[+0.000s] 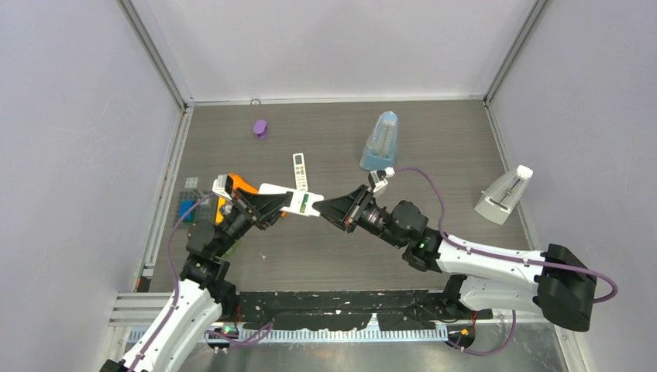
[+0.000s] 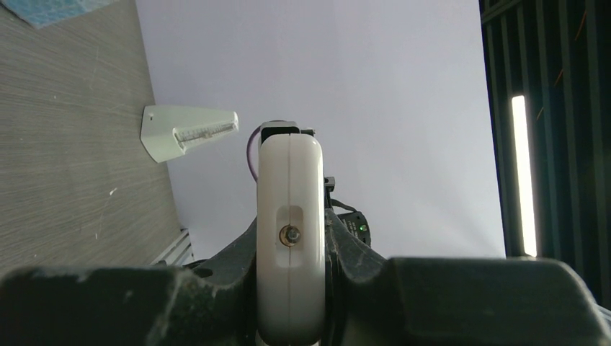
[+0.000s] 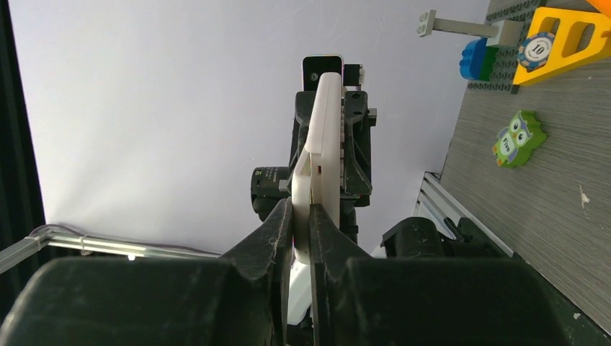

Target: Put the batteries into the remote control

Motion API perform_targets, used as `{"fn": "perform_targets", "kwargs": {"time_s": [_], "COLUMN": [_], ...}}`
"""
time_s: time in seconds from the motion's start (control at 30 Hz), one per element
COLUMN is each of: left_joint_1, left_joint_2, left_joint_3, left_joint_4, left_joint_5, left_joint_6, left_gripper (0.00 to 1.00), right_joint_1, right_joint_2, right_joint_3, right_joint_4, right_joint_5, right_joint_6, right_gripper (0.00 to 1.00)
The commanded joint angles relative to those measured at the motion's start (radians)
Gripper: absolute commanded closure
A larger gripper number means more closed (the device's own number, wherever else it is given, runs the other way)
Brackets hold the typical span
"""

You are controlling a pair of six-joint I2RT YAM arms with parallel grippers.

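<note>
**Holding the Remote Between Both Grippers**

Both arms meet over the middle of the table [image 1: 434, 155]. The remote control [image 1: 304, 203] spans the gap between them, lifted off the surface. The left gripper [image 1: 280, 204] clamps its left end and the right gripper [image 1: 328, 208] pinches its right end. Each pair of jaws stands narrow, closed on the white body, which both wrist views show edge-on. You can tell from the top view that the battery cover is not fully on.

Treat this as the closing step: the remote is presented, and cells appear to be loaded. You can pick out green batteries in the open compartment. A small purple object [image 1: 260, 128] lies far left on the table, well apart from the arms, and may not be one. A second remote [image 1: 300, 171] lies just far of the held one.

The next move calls for one free gripper. Hold firm with one, release the other, and close the cover over the cells.
</note>
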Motion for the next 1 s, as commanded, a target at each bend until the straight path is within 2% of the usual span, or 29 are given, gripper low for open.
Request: {"fn": "perform_targets", "kwargs": {"time_s": [0.0,0.33,0.53,0.73,0.97], "left_joint_1": [-0.010,-0.010,-0.010,-0.010,-0.010], "left_joint_2": [-0.011,-0.024,-0.027,-0.034,-0.040], "left_joint_3": [0.080,0.078,0.078,0.083,0.105], "left_joint_4": [0.145,0.104,0.084,0.046,-0.027], "left_joint_5": [0.006,-0.002,0.002,0.003,0.018], "left_joint_6": [-0.021,0.000,0.010,0.022,0.056], "left_gripper": [1.00,1.00,1.00,1.00,1.00], "right_joint_1": [0.020,0.020,0.018,0.018,0.019], "right_joint_2": [0.015,-0.031,-0.049,-0.063,-0.113], "right_joint_3": [0.050,0.165,0.175,0.178,0.155], "right_joint_4": [-0.305,-0.558,-0.581,-0.602,-0.624], "right_joint_5": [-0.082,-0.055,-0.031,0.008,0.043], "right_joint_6": [-0.033,-0.119,-0.117,-0.144,-0.169], "right_gripper": [0.83,0.76,0.75,0.86,0.88]}}
